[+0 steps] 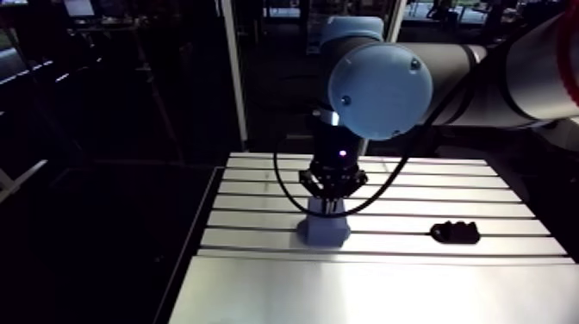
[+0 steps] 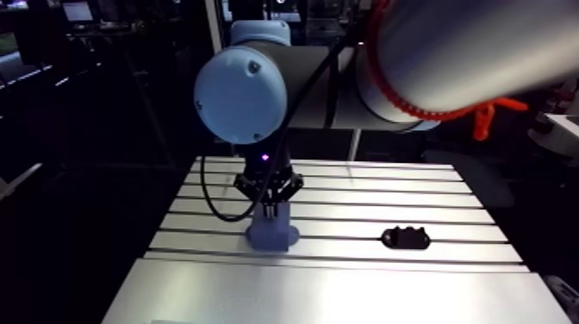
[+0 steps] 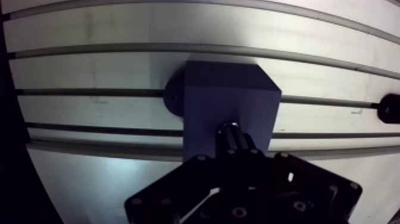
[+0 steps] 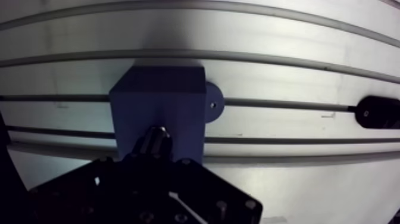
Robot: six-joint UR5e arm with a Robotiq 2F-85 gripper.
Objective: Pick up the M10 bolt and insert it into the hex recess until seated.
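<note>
— Where's the bolt (image 3: pixel 234 136)?

— In the hand (image 3: pixel 235 152). From the wrist view it shows as a short dark cylinder sticking out past the fingertips, pointing down at the top face of the blue-grey block (image 3: pixel 229 95).

— So the hand is closed?

— Closed on the bolt, as far as I can read it. In the arm view the two fingers come together to a narrow point right above the block, and the bolt sits at that point. The fingertips themselves are dark and blend into the bolt.

— Is the bolt touching the block?

— Its end lies over the near part of the block's top face, roughly centred across its width. I can't tell whether it touches or how deep it goes; the recess is hidden beneath the bolt and hand.

— And the block?

— It stands upright on the slotted table (image 1: pixel 258 284), across one of the grooves, with a small round tab (image 4: pixel 213 106) at its base on each of two opposite sides, lying flat on the table.

— Anything else on the table?

— A black piece (image 1: pixel 454 232), low and flat, well apart from the block, on the same strip of table. The hand is nowhere near it.
</note>
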